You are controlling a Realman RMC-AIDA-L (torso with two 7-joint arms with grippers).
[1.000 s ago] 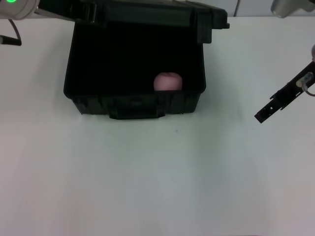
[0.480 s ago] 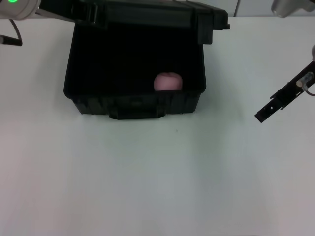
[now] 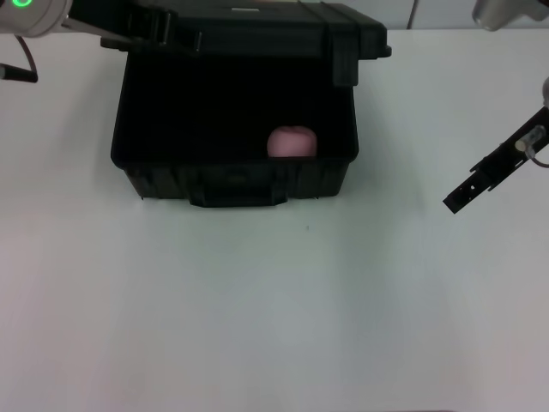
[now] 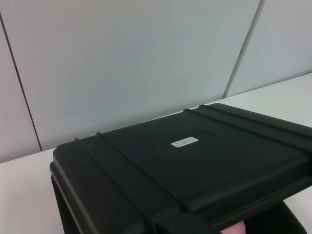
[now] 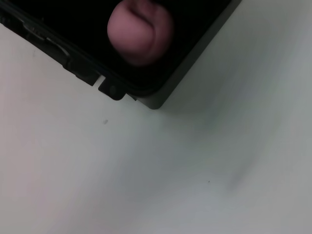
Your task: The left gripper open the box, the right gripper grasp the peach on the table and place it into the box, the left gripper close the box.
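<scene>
On the white counter [image 3: 257, 326] the box [image 3: 232, 176] holds the peach [image 3: 292, 142]; left gripper [image 3: 129, 30] at its lid and right gripper [image 3: 459, 199] aside, grips unclear

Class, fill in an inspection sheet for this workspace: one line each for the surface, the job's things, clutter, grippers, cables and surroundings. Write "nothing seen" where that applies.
Surface: white table, with a tiny dark speck in front of the box.
Job's things: black box open, its lid partly raised and tilting forward over the opening; peach inside, near the front wall towards the right.
Clutter: nothing seen.
Grippers: left gripper at the lid's front edge, towards the left; right gripper above the table, right of the box, holding nothing.
Cables: thin grey cable on the right arm.
Surroundings: pale wall panels behind the table.
</scene>
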